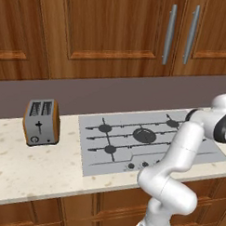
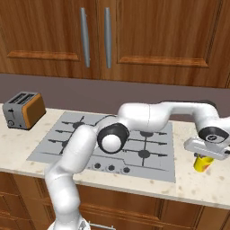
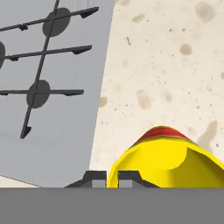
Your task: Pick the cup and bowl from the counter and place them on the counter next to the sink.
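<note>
Gripper [image 3: 112, 178], jaws nearly closed, pinching the left rim of the cup [image 3: 168, 157] from above. Cup hangs upright directly beneath the hand, just above or resting on the counter [image 2: 197, 186], immediately right of the stove plate [image 2: 108, 143]; contact cannot be judged.

Counter [image 3: 175, 65] speckled beige stone, matt; cup [image 3: 170, 162] glossy yellow; stove plate [image 1: 132, 139] flat grey; cabinets [image 1: 114, 31] wood.
</note>
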You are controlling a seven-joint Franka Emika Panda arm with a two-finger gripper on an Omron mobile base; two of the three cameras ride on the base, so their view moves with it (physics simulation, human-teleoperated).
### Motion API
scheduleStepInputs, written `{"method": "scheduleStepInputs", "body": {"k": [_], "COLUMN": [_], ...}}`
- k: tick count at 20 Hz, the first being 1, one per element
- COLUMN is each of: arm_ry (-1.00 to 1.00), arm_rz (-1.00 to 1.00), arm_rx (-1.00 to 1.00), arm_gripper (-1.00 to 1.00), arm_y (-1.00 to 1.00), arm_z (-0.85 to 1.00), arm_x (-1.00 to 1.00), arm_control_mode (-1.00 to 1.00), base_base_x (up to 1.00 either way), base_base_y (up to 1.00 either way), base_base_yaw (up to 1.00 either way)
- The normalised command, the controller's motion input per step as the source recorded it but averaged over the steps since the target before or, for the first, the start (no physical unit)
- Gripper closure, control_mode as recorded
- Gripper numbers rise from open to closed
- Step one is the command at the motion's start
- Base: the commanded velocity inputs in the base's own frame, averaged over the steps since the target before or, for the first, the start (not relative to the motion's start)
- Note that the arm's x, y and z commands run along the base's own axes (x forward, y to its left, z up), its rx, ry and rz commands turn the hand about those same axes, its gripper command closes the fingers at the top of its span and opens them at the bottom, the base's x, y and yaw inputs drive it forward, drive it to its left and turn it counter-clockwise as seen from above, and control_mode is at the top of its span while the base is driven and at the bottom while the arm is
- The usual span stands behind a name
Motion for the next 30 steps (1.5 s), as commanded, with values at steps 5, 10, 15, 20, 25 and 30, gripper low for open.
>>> {"method": "scheduleStepInputs", "body": {"k": [5,10,15,20,25,30], "arm_ry": [-0.33,-0.24,-0.05,0.12,0.23,0.23], "arm_rz": [0.0,0.0,0.0,-0.05,-0.22,-0.36], "arm_rx": [0.0,0.0,-0.04,-0.11,-0.14,-0.12], "arm_gripper": [1.0,1.0,1.0,1.0,1.0,1.0], "arm_y": [0.33,0.92,1.0,1.0,0.89,0.9], "arm_z": [0.49,0.84,0.84,0.47,0.12,0.0], "arm_x": [-0.67,-0.2,-0.51,-0.59,-0.08,-0.03], "arm_control_mode": [-1.0,-1.0,-1.0,-1.0,-1.0,-1.0], "base_base_x": [0.0,0.0,0.0,0.0,0.0,0.0], "base_base_y": [0.0,0.0,0.0,0.0,0.0,0.0], "base_base_yaw": [0.0,0.0,0.0,0.0,0.0,0.0]}}
